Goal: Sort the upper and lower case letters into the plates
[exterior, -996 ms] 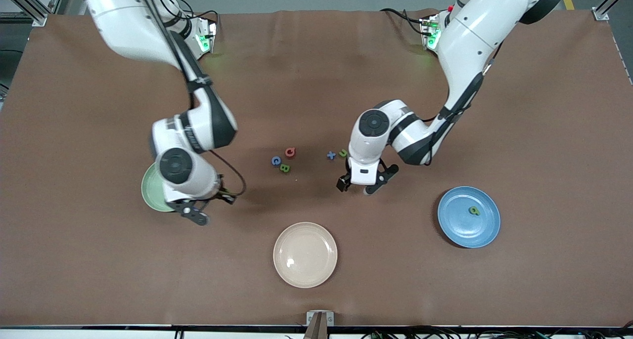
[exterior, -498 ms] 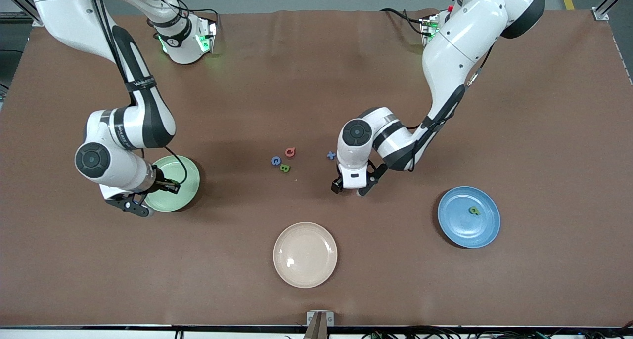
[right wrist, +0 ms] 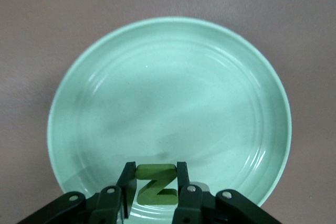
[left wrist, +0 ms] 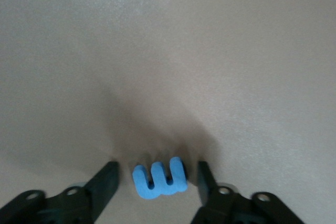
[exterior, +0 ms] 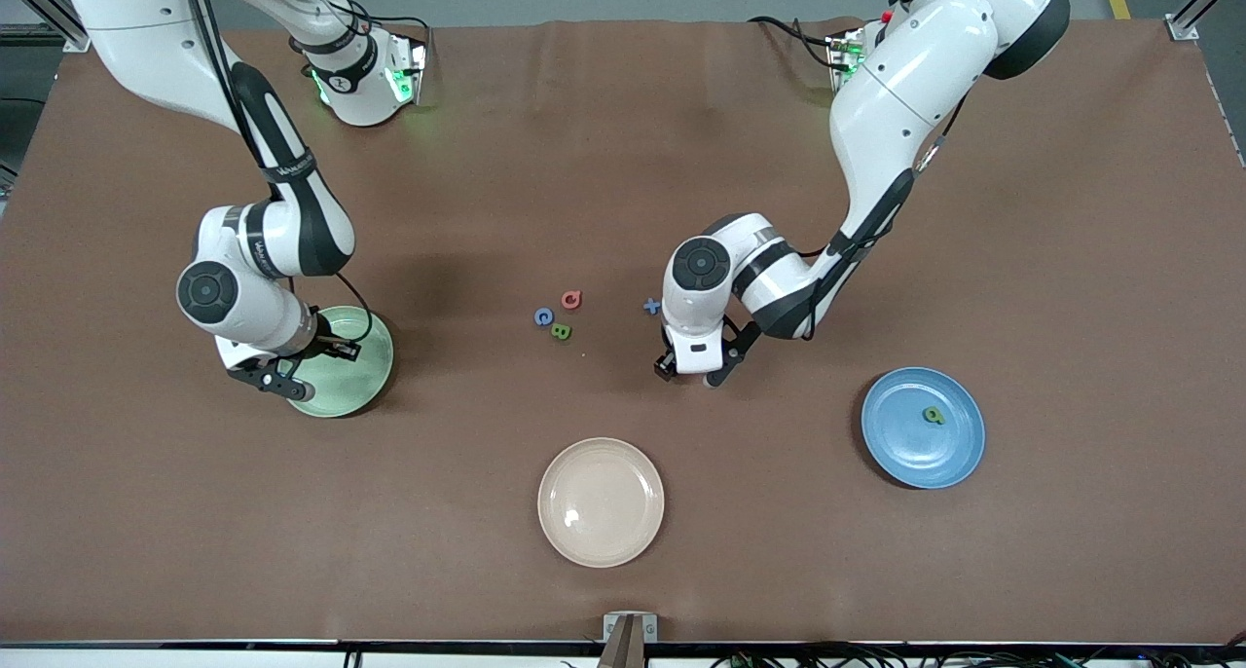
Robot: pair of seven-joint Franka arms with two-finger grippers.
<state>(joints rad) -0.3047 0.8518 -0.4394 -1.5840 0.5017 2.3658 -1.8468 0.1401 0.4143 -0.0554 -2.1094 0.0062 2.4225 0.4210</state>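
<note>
Brown covering spans the whole desk (exterior: 623, 162), and low in the left wrist frame a blue letter (left wrist: 159, 178) lies flat on it, squarely between the two fingers of the left pincer (left wrist: 157, 192), clear of both, long axis running finger to finger; those fingers are parted, gripping nothing yet. Left of centre in the front frame, the right pincer (right wrist: 156, 190) is clenched on a green Z (right wrist: 156, 186) over the pale green plate (right wrist: 168, 77), ready to drop.

Open table (exterior: 779, 512) around cream plate (exterior: 601, 501)
</note>
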